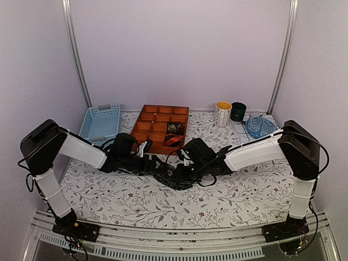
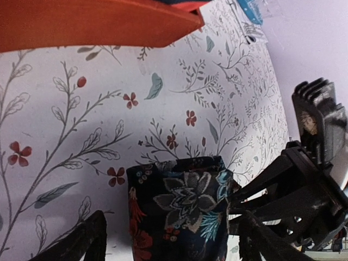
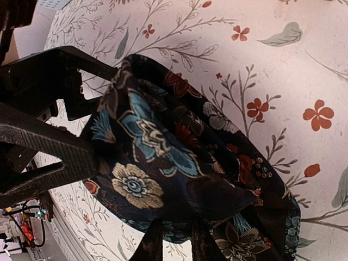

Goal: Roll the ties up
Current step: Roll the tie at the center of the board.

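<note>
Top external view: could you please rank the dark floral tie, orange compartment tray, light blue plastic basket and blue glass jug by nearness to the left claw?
1. Dark floral tie, at the left claw.
2. Orange compartment tray, just behind.
3. Light blue plastic basket, back left.
4. Blue glass jug, far back right.

The tie (image 3: 179,163) is near-black, patterned with blue, cream and red flowers. The tablecloth (image 1: 136,201) is white with grey leafy sprigs and small red blossoms. At the tie's twelve o'clock is an orange-brown tray (image 1: 154,120), at ten o'clock a pale blue basket (image 1: 100,122), and at one o'clock a white mug (image 1: 223,114), yellow inside.
</note>
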Controlling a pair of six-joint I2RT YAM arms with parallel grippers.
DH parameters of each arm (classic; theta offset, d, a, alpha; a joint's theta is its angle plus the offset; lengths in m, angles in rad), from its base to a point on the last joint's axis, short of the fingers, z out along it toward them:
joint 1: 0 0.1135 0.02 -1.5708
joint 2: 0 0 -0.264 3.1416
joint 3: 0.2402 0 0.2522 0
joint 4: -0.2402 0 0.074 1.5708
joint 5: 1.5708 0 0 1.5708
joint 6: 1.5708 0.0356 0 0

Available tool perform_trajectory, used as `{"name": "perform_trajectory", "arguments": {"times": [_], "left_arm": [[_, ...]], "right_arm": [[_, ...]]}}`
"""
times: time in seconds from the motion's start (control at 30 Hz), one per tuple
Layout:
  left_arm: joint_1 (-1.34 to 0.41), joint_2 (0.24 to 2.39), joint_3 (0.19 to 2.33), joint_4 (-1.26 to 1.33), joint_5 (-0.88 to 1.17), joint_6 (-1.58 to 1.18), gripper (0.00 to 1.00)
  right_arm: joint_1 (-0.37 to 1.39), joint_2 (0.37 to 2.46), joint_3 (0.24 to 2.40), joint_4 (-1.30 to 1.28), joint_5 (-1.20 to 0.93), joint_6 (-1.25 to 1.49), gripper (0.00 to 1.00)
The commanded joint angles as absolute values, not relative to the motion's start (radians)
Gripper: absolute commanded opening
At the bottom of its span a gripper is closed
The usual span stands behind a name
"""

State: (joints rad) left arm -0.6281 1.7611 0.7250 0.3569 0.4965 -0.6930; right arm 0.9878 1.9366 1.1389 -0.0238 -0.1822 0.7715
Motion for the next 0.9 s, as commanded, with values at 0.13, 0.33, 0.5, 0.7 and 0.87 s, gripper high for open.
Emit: {"name": "perform_trajectory", "arguments": {"times": [0.13, 0.33, 0.5, 0.7, 0.87], "left_arm": [[-0.611, 1.842, 0.76, 0.419, 0.614, -0.703, 0.75], [-0.612, 1.863, 0.759, 0.458, 0.645, -0.723, 0.59], [-0.613, 1.854, 0.763, 0.432, 0.616, -0.709, 0.45], [-0.612, 1.827, 0.778, 0.335, 0.535, -0.658, 0.4], [-0.613, 1.806, 0.779, 0.278, 0.482, -0.625, 0.39]], "right_arm": [[0.976, 1.989, 1.108, -0.055, -0.178, 0.781, 0.19], [0.974, 1.991, 1.109, -0.052, -0.181, 0.78, 0.19], [0.975, 1.975, 1.101, -0.049, -0.191, 0.782, 0.19], [0.975, 1.882, 1.096, -0.066, -0.206, 0.781, 0.2], [0.984, 1.744, 1.092, -0.09, -0.195, 0.754, 0.23]]}}
